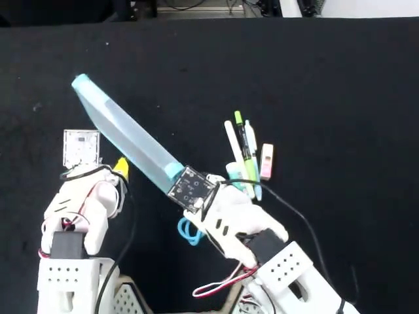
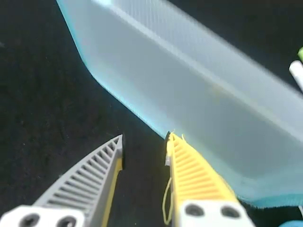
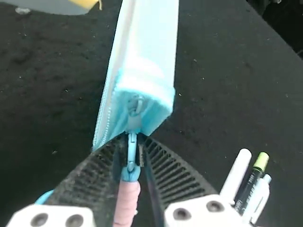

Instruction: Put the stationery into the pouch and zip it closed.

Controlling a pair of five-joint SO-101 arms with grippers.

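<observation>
A long light-blue translucent pouch (image 1: 127, 134) lies diagonally on the black table. My right gripper (image 3: 130, 144) is at its near end, shut on the blue zipper pull (image 3: 130, 158). The zipper (image 3: 105, 118) runs along the pouch's side. My left gripper (image 2: 144, 144) stands open beside the pouch (image 2: 189, 80), its yellow finger (image 2: 189, 175) at the pouch's edge and its grey finger (image 2: 97, 175) over bare table. Several pens and markers (image 1: 242, 150) and a pink-and-white eraser (image 1: 266, 161) lie to the right of the pouch. The pens (image 3: 246, 179) lie beside my right gripper.
A small white square circuit board sits left of the pouch, on the left arm (image 1: 78, 209). A blue loop (image 1: 188, 232) hangs beside the right arm (image 1: 236, 222). Black table stretches beyond the pouch and to the far right.
</observation>
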